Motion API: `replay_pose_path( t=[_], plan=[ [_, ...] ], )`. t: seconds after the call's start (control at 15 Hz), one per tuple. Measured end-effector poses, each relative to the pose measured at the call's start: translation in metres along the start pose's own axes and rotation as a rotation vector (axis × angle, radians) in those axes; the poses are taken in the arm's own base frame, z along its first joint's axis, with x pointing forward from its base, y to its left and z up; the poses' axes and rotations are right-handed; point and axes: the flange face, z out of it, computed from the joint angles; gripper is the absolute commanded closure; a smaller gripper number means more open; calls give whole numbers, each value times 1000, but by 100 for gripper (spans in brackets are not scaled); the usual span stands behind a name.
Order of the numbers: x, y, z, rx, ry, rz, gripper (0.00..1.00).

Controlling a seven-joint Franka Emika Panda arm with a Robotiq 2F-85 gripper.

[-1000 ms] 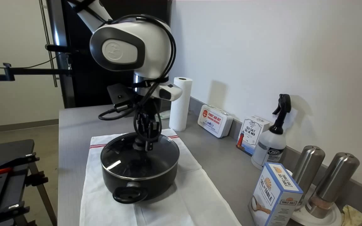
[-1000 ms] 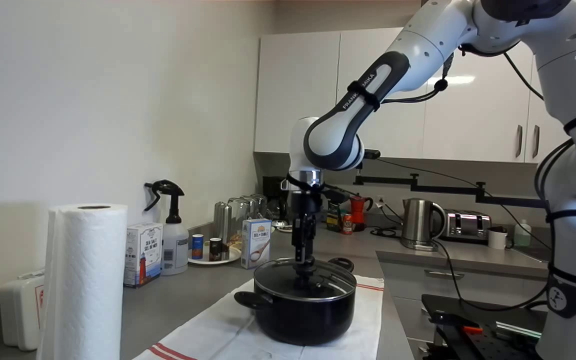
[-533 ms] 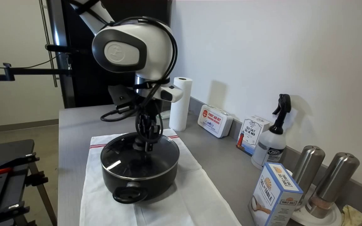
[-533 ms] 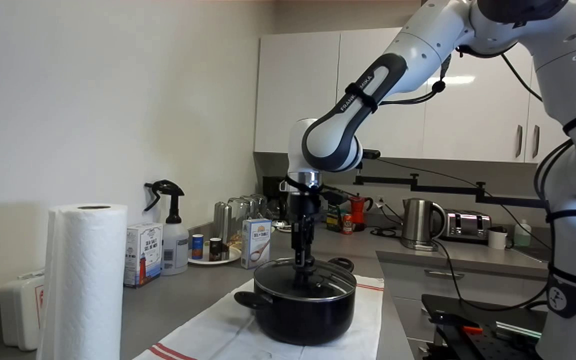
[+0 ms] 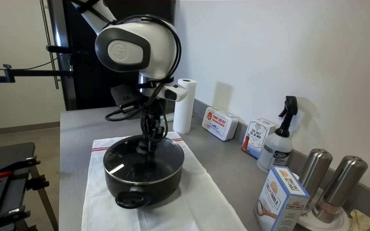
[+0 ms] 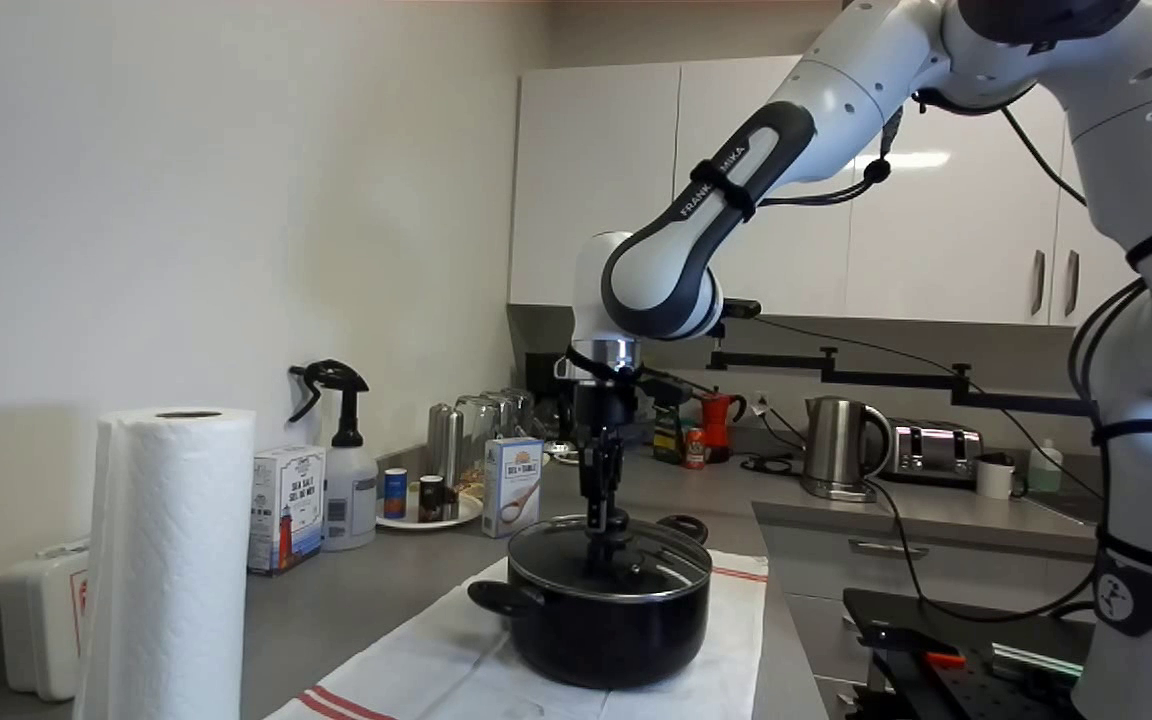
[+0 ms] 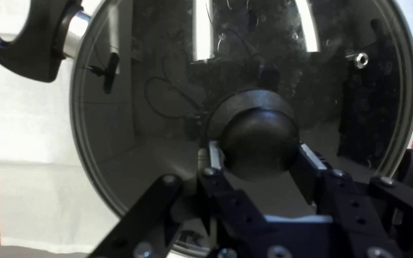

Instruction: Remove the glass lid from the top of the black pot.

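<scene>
Fingers point(image 7: 313, 157): astride round black knob point(image 7: 260, 143); pinch unclear to us.
Round glass lid point(image 5: 140, 165): below them, on wide black pot point(image 6: 611, 642); lifting seemingly remains.

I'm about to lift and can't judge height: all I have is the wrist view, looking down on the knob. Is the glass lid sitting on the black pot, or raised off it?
Observer: Sitting on it. In both exterior views, no gap shows between the glass lid and the black pot.
Operator: Good. Am I at much of a slant?
Observer: Hardly. In both exterior views, the gripper points nearly straight down.
Operator: Anything tall nearby that my picture misses?
Observer: Yes, a paper towel roll stands upright close to the white cloth, on the side toward the wall.
</scene>
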Motion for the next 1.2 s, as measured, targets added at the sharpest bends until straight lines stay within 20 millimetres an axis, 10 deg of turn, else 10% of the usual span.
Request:
replay_pose_path(
  t=[0.8, 1.2],
  plan=[
    [-9, -3, -47, -12, 70, -19, 76],
    [-24, -37, -51, -4, 35, -85, 76]
  ],
)
